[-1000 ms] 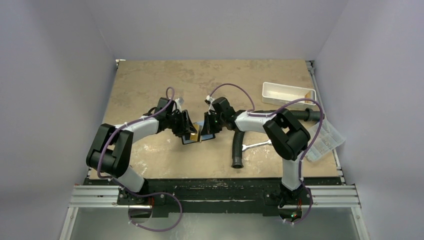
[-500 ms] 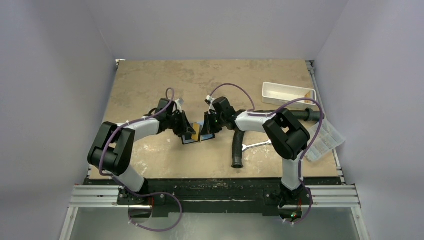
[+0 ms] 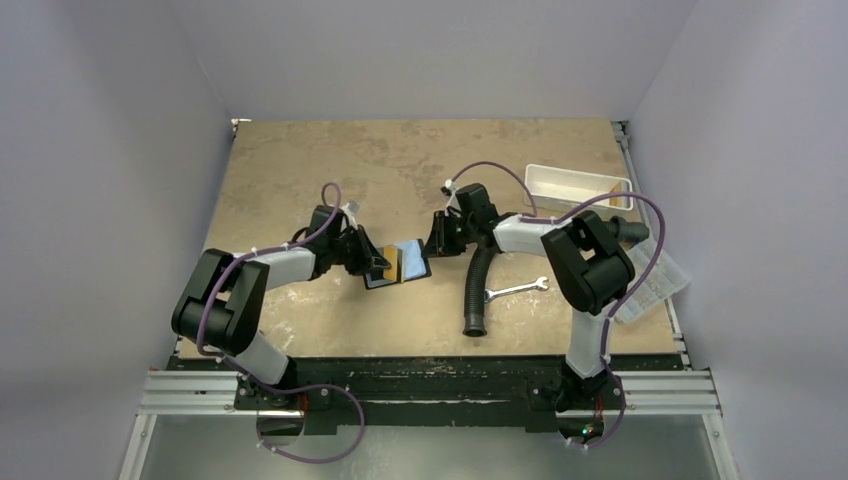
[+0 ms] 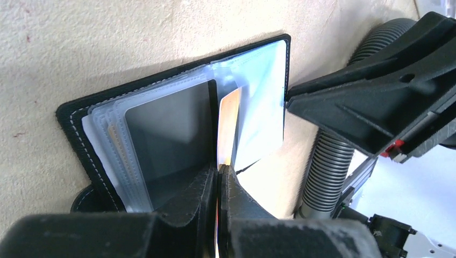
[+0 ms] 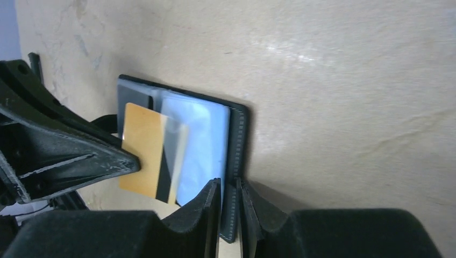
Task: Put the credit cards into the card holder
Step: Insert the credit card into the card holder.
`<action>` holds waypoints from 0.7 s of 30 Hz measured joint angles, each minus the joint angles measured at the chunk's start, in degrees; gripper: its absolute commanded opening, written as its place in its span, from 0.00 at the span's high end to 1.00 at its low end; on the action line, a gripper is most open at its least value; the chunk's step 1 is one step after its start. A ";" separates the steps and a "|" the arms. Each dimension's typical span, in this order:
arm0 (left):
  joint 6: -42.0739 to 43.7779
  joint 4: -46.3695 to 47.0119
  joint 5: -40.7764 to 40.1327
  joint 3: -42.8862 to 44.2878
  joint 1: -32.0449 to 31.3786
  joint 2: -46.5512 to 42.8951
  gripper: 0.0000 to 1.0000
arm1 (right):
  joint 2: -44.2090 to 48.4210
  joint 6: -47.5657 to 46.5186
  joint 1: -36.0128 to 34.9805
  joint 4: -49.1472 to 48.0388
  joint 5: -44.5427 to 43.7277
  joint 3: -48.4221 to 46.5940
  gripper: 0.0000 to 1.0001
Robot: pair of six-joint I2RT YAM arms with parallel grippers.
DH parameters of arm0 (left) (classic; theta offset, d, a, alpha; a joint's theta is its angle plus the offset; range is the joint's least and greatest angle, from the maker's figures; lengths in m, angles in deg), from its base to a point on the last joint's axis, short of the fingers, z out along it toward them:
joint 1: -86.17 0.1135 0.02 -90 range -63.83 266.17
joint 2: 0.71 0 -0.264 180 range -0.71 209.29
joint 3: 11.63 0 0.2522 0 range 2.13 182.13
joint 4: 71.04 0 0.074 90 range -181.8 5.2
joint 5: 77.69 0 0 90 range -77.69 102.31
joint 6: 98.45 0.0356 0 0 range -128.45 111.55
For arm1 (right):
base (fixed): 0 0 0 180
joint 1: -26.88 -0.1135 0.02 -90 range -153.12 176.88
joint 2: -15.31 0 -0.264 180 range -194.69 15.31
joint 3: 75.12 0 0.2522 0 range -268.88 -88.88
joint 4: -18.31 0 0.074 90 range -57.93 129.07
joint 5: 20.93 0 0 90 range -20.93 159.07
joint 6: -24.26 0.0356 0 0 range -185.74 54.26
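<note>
At the open card holder [image 4: 69, 114], left gripper [image 4: 219, 173] pinches a yellowish credit card [image 4: 228, 123] against a clear sleeve [image 4: 261, 102], right gripper [image 5: 230, 185] narrow, hold unclear; next, push card in squarely.

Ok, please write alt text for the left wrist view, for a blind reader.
The left gripper pinches a yellowish card by its near edge, its far end among the clear sleeves of the open black card holder on the table. A ribbed black hose lies beyond.

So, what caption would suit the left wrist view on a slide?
Left gripper pinches a yellowish credit card edge-on at the clear sleeves of the open card holder.
</note>
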 measured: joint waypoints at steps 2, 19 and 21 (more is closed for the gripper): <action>-1.31 1.66 0.33 -1.07 0.42 -0.11 1.00 | 0.00 -0.20 0.79 0.46 0.00 0.11 0.76; -6.80 9.27 -0.37 -4.96 1.88 -1.22 1.00 | -0.81 -0.50 1.29 -1.62 1.53 1.09 0.81; -7.21 10.12 -0.37 -5.42 1.95 -1.05 1.00 | -0.81 -0.50 1.29 -1.75 1.53 1.18 0.81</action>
